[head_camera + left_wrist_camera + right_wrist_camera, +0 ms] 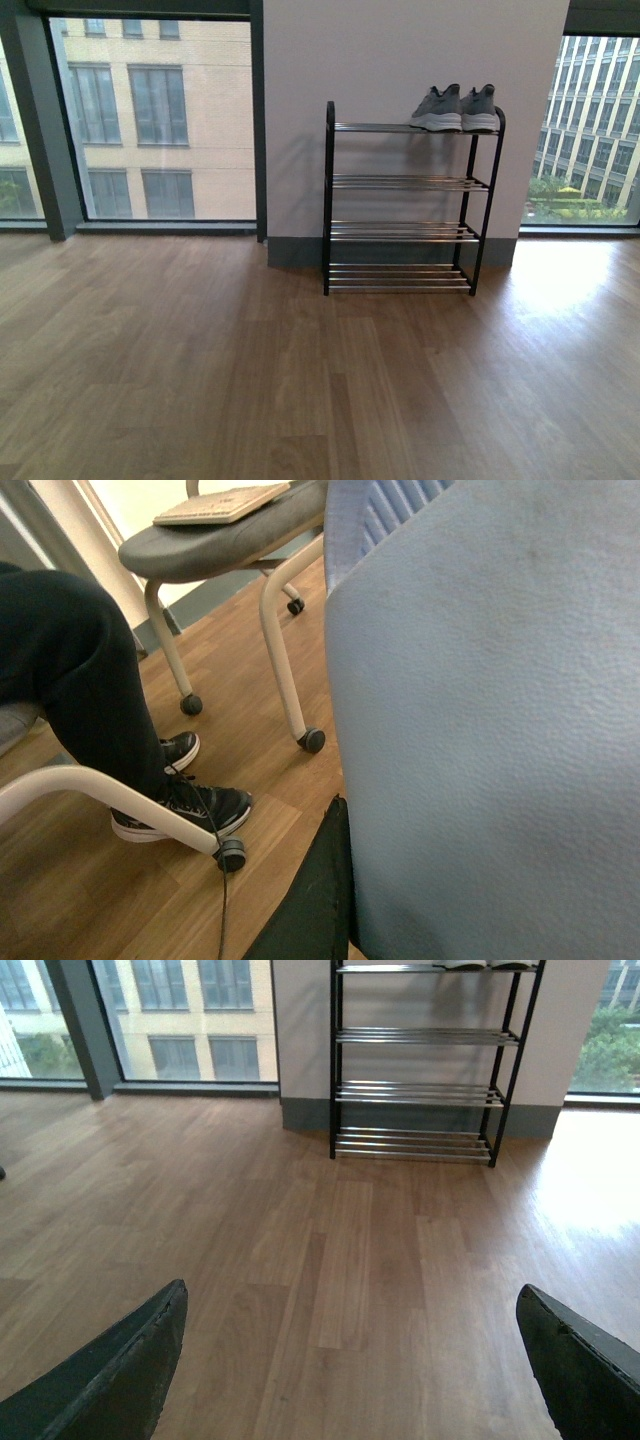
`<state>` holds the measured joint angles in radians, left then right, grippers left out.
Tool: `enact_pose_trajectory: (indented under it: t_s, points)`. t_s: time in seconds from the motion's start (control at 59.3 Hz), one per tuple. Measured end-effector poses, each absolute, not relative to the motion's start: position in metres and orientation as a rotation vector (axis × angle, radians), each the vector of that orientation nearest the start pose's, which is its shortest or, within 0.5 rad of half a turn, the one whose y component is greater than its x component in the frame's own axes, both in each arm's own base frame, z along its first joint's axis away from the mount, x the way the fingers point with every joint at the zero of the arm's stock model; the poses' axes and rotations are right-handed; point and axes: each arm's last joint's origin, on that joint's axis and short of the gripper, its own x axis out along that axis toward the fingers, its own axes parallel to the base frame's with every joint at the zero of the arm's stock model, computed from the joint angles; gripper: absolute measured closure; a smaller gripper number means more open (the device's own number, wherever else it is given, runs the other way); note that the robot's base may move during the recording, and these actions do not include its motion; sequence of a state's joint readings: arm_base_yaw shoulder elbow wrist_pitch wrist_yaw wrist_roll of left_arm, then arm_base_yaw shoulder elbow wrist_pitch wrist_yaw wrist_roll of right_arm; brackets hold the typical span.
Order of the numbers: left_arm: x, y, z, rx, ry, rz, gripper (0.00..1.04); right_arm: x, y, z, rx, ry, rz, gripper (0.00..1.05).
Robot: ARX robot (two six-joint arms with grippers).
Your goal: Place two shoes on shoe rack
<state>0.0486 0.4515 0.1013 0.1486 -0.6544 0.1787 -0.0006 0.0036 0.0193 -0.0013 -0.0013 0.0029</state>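
Filling your left wrist view, the pale blue rubber slide point(480, 730) sits against one dark finger point(310, 905) of your left gripper point(338, 875), which I judge clamped on it, held up for carrying. Your right gripper point(350, 1380) is spread wide, empty. The black-framed chrome-bar shoe rack point(329, 200) stands well ahead, grey knit sneakers point(457, 108) at the right of its top tier, leaving room beside them.

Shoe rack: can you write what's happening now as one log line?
grey sneakers: on top shelf of shoe rack | left gripper: holds pale blue slide | right gripper: open, empty
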Motion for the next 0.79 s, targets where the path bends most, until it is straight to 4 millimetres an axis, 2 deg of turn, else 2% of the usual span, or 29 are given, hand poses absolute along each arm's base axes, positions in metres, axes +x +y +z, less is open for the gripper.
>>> enact_pose_trajectory:
  t_s: [0.27, 0.439, 0.557, 0.624, 0.708, 0.793]
  points:
    - [0.121, 0.024, 0.172, 0.233, 0.262, 0.682, 1.03, 0.097, 0.000, 0.170, 0.003, -0.014, 0.003, 0.09]
    - [0.121, 0.024, 0.172, 0.233, 0.262, 0.682, 1.03, 0.098, 0.002, 0.163, 0.058, 0.064, 0.034, 0.09]
    - [0.121, 0.024, 0.172, 0.233, 0.262, 0.682, 1.03, 0.106, 0.009, 0.164, -0.013, 0.072, 0.058, 0.09]
    - [0.121, 0.024, 0.172, 0.233, 0.262, 0.682, 1.03, 0.117, 0.015, 0.162, -0.109, 0.095, 0.114, 0.09]
    - [0.121, 0.024, 0.172, 0.233, 0.262, 0.682, 1.03, 0.146, 0.019, 0.151, -0.234, 0.144, 0.140, 0.09]
    - [0.121, 0.024, 0.172, 0.233, 0.262, 0.682, 1.03, 0.171, 0.022, 0.137, -0.274, 0.207, 0.155, 0.09]
